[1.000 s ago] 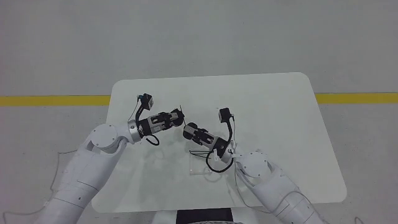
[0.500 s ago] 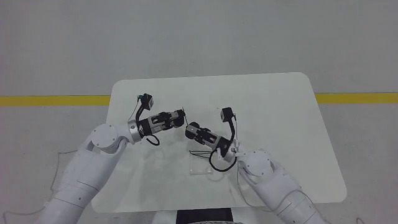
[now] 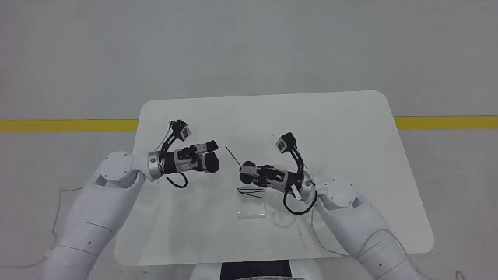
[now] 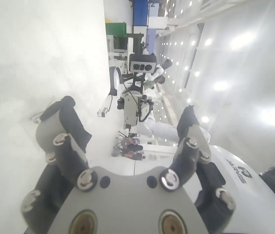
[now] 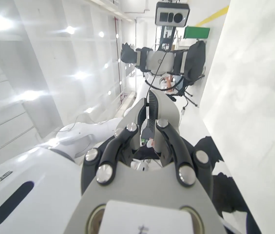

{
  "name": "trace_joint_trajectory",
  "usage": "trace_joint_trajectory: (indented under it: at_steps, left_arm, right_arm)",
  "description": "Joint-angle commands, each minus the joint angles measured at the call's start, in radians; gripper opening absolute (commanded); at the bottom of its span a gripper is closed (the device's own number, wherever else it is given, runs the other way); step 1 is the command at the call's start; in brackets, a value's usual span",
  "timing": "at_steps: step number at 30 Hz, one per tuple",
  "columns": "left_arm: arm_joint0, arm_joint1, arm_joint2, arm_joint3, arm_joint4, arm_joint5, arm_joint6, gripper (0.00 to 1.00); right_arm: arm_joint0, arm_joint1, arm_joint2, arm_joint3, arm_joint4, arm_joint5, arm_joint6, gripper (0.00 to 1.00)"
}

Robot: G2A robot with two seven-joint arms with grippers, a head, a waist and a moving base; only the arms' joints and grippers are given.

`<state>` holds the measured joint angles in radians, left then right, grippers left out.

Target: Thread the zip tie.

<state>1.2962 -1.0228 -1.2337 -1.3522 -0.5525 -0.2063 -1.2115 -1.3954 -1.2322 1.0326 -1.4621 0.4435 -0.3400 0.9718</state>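
The left hand (image 3: 212,158) backs off, spread and empty. The right hand (image 3: 246,173) pinches the zip tie (image 3: 231,154). Threading seems unfinished.

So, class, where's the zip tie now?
Top view: near the table's middle, the zip tie is clamped in the right end effector, its free end close to the left end effector, not touching.

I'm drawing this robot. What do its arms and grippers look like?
The left arm and right arm are rounded white shells with dark lettering. The left gripper and right gripper have grey plates, screws, black links. Black cables loop at the wrists.
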Motion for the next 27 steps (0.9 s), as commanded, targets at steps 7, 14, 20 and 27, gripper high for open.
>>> trace_joint_trajectory:
  at_steps: [7,14,20,27]
  left_arm:
    - [-0.066,-0.001,0.036,0.067,0.032,0.011,-0.078,1.0]
    - [-0.073,-0.003,0.053,0.087,0.034,0.027,-0.054,1.0]
    - [-0.104,-0.007,0.091,0.143,-0.046,0.006,-0.179,1.0]
    - [-0.145,0.012,0.22,0.135,-0.123,-0.029,-0.179,1.0]
  right_arm:
    - [0.027,-0.002,-0.014,0.045,0.057,0.0,0.114,0.0]
    - [0.04,0.0,-0.02,0.063,0.057,0.009,0.146,0.0]
    - [0.077,-0.005,-0.039,0.122,0.157,0.0,0.251,0.0]
    - [0.132,-0.021,-0.088,0.203,0.216,0.0,0.334,0.0]
